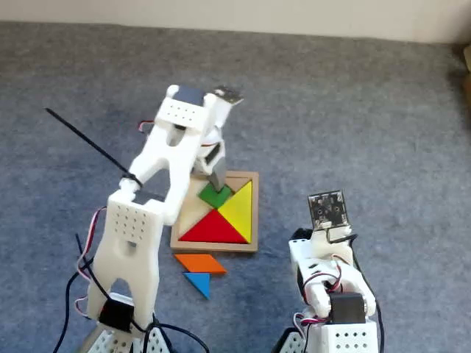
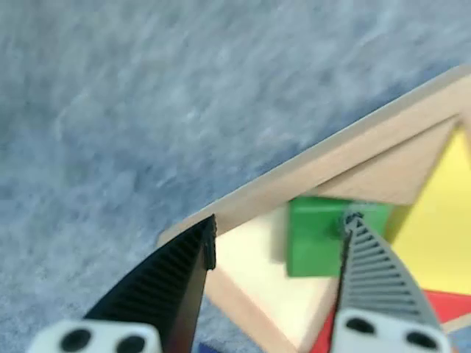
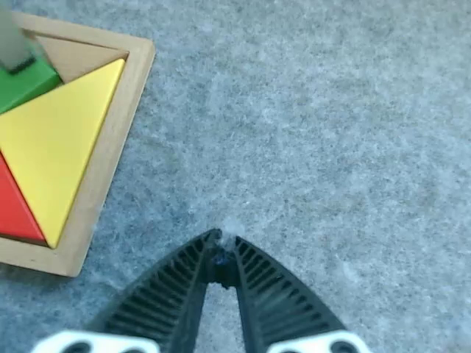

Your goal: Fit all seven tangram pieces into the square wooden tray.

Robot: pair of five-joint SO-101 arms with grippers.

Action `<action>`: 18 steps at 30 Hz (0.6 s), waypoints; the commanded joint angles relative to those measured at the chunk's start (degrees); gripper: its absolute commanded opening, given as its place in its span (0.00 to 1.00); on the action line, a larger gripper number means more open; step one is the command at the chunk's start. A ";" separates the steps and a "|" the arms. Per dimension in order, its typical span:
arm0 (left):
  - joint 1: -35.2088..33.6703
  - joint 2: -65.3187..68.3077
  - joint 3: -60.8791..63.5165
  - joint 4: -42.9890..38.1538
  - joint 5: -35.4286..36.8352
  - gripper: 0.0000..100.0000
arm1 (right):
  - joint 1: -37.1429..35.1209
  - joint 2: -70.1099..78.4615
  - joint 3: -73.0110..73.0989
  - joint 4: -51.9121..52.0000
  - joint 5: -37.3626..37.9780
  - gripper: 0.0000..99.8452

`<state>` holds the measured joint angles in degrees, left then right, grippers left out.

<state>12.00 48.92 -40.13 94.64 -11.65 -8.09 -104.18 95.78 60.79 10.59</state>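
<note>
The square wooden tray (image 1: 251,213) lies on the carpet and holds a green square (image 1: 215,195), a yellow triangle (image 1: 240,209) and a red triangle (image 1: 213,229). An orange parallelogram (image 1: 200,262) and a blue triangle (image 1: 199,282) lie on the carpet just in front of the tray. My left gripper (image 1: 215,176) hangs over the tray's far left part. In the left wrist view it (image 2: 280,229) is open, one finger above the green square (image 2: 316,239), the other near the tray's rim (image 2: 294,173). My right gripper (image 3: 221,246) is shut and empty, above carpet to the right of the tray (image 3: 110,169).
Grey carpet covers the whole floor. A thin black rod (image 1: 85,140) sticks out to the left from the left arm. The right arm's base (image 1: 335,309) stands at the front right. Open carpet stretches behind and to the right of the tray.
</note>
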 commanded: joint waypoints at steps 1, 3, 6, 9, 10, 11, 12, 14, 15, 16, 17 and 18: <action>1.45 -0.22 -4.26 -0.70 0.00 0.26 | 0.75 -1.10 5.85 -0.13 -0.09 0.00; 1.45 -0.22 -6.11 -0.09 0.09 0.26 | 0.75 -1.10 5.85 -0.13 -0.09 0.00; 1.45 -0.57 -11.65 5.27 0.09 0.25 | 0.75 -1.10 5.85 -0.13 -0.09 0.00; 0.92 -3.65 -13.41 6.77 1.49 0.25 | 0.75 -1.10 5.85 -0.13 -0.09 0.00; 0.84 -5.23 -13.32 6.77 1.93 0.25 | 0.75 -1.10 5.85 -0.13 -0.09 0.00; 0.75 -6.99 -12.53 6.77 2.11 0.25 | 0.75 -1.10 5.85 -0.13 -0.09 0.00; 0.75 -8.92 -11.30 6.77 2.20 0.25 | 0.75 -1.10 5.85 -0.13 -0.09 0.00; 0.84 -13.85 -7.69 6.77 2.11 0.26 | 0.75 -1.10 5.85 -0.13 -0.09 0.00; 0.92 -16.66 -5.14 6.77 2.02 0.26 | 0.75 -1.10 5.85 -0.13 -0.09 0.00; 1.27 -19.65 -2.24 6.77 1.93 0.26 | 0.75 -1.10 5.85 -0.13 -0.09 0.00; 1.54 -22.81 0.75 6.77 1.85 0.26 | 0.75 -1.10 5.85 -0.13 -0.09 0.00; 1.80 -26.15 4.18 6.77 1.85 0.26 | 0.75 -1.10 5.85 -0.13 -0.09 0.00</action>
<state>12.62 34.33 -42.15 100.70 -10.07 -8.09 -104.18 95.78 60.79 10.59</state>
